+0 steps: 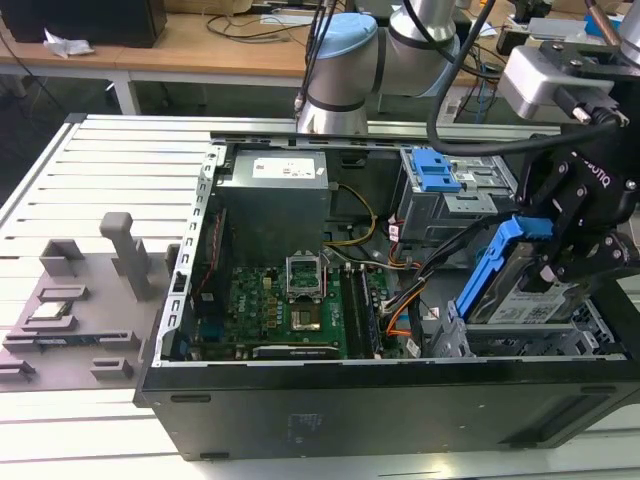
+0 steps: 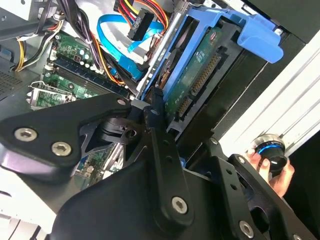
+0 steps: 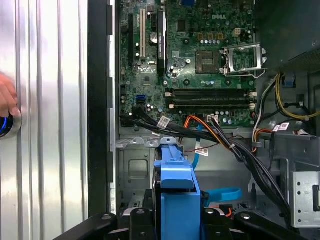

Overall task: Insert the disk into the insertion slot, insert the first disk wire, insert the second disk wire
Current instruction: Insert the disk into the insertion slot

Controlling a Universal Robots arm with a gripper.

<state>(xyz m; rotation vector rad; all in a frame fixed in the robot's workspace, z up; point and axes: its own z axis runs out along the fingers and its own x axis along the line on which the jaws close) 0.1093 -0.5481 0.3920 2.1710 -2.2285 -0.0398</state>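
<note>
grey moulded fixture [image 1: 70,320] lies at the exterior view's left on a slatted metal table [image 1: 120,150]. next along stands the open black case [image 1: 350,425], with a green board [image 1: 290,305] flat on its floor and a boxy power supply [image 1: 275,190] behind it. further toward the exterior view's right rises a tall cage [image 1: 440,200] topped with blue tabs. at the far right the gripper [image 1: 555,262] is clamped on the disk [image 1: 525,300] — its black fingers close on the blue carrier. the disk is held steeply tilted, upper end high and lower end down at the slot [image 1: 530,345]; it is not lying flat in it, and whether it touches the metal i cannot tell.

in the second wrist view the first wire [image 2: 142,15], orange, red and black, ends in a black plug hanging loose near the disk. the second wire [image 2: 112,32] loops just beside it — neither plug sits in the disk's bare connector edge. outside the case, a person's hand [image 2: 272,167] rests on a blue-ringed button [image 2: 268,148] on the table.
</note>
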